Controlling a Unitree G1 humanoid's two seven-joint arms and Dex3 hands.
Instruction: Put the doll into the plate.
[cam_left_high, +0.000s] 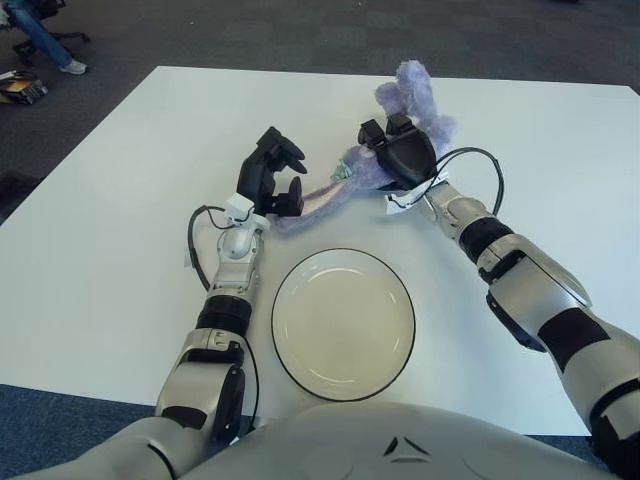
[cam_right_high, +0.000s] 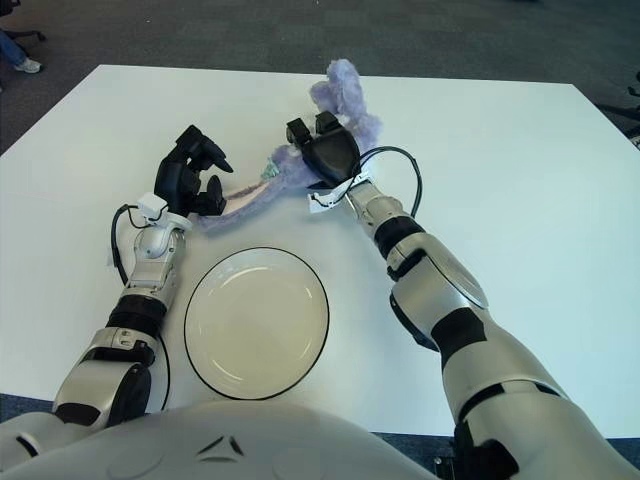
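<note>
Lilac plush doll (cam_left_high: 385, 150) lies on the white table (cam_left_high: 120, 180), on the far side of the plate (cam_left_high: 343, 323) and well apart from it. Its long axis runs diagonally: the bulky fluffy end sits far and to the right, and a thinner, paler ear trails near and to the left, ending just beside the left hand (cam_left_high: 270, 180). The right hand (cam_left_high: 400, 152) sits over the doll's middle with its dark fingers curled down onto the plush; it appears to grasp the body, though how firm the hold is cannot be judged. The left hand is raised off the table at the ear's tip, fingers loosely spread, holding nothing so far as can be seen; contact with the ear cannot be confirmed. Judgement: the right hand is the nearer and better placed for the carry, and the plate lies toward the robot and slightly left of the grasp point, so the move calls for a lift and a pull inward. The trailing ear may drag or hang over the rim. No brand, label or legible writing visible anywhere.
</note>
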